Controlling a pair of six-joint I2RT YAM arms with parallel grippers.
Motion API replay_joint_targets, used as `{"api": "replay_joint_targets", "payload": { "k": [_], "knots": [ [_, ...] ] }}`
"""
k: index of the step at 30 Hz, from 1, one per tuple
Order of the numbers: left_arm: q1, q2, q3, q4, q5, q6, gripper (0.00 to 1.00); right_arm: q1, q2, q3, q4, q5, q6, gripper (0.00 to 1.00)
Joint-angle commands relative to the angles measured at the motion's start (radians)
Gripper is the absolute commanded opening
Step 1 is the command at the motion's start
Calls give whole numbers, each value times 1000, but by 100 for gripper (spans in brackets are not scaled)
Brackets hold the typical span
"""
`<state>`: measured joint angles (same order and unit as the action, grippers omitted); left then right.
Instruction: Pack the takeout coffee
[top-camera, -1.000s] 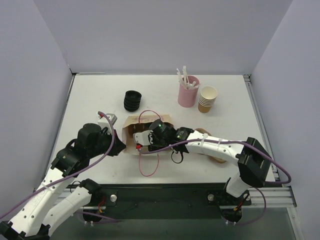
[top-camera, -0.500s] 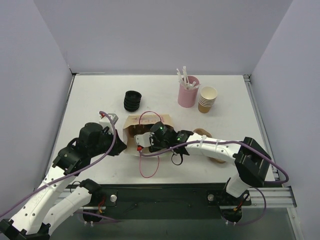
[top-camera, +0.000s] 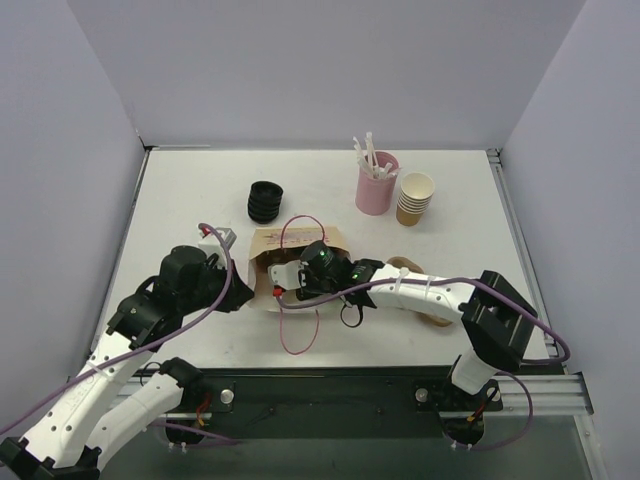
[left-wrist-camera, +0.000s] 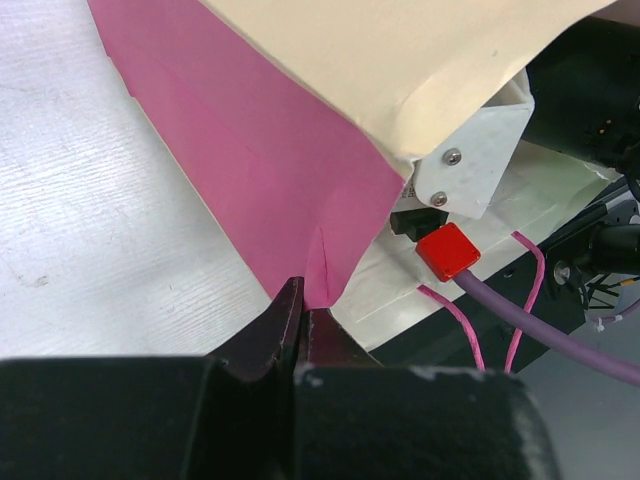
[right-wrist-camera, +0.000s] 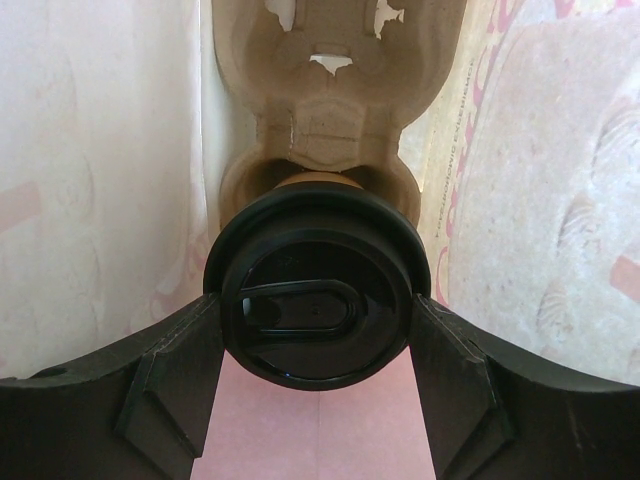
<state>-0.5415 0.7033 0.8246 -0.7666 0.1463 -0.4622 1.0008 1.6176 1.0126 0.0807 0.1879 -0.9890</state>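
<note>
Holding the takeout coffee (right-wrist-camera: 315, 300) by its lid in the right gripper (right-wrist-camera: 315, 325), inside the bag (top-camera: 262, 243) near the tabletop's (top-camera: 200, 190) near edge, base toward the carrier (right-wrist-camera: 330, 60) pocket straight ahead, with the closed left gripper (left-wrist-camera: 303, 305) pinching the bag.

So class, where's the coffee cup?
Right wrist view: the coffee cup sits inside the paper bag, gripped by the right hand, in the carrier's near slot.

Overhead light: bright, even, diffuse; soft shadows are cast close under the arms on the table (top-camera: 450, 210).
Overhead focus: sharp throughout.
Left wrist: the left gripper (left-wrist-camera: 303, 312) is rendered dark and blurred.
Right wrist: a warm glow is passed through the paper bag (right-wrist-camera: 90, 150); a faint sheen is seen on the takeout coffee (right-wrist-camera: 316, 300).
</note>
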Motion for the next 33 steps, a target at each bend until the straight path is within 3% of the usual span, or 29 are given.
{"api": "replay_joint_targets", "payload": {
  "k": [1,14,17,20,28,33],
  "knots": [
    [2,1,7,39,21,-9,0,-24,42,6,-67,2,41,50],
    [2,10,8,56,22,-23,0,-54,74,11,-44,2,102,57],
    [3,16,13,61,22,-24,0,-60,70,15,-42,-5,108,61],
    [2,27,25,66,25,-20,0,-62,61,29,-45,-4,108,72],
    [2,53,62,46,13,-6,0,-56,21,112,-134,-8,136,80],
    [2,45,53,50,21,-18,0,-50,-8,129,-165,-31,145,94]
  ]
}}
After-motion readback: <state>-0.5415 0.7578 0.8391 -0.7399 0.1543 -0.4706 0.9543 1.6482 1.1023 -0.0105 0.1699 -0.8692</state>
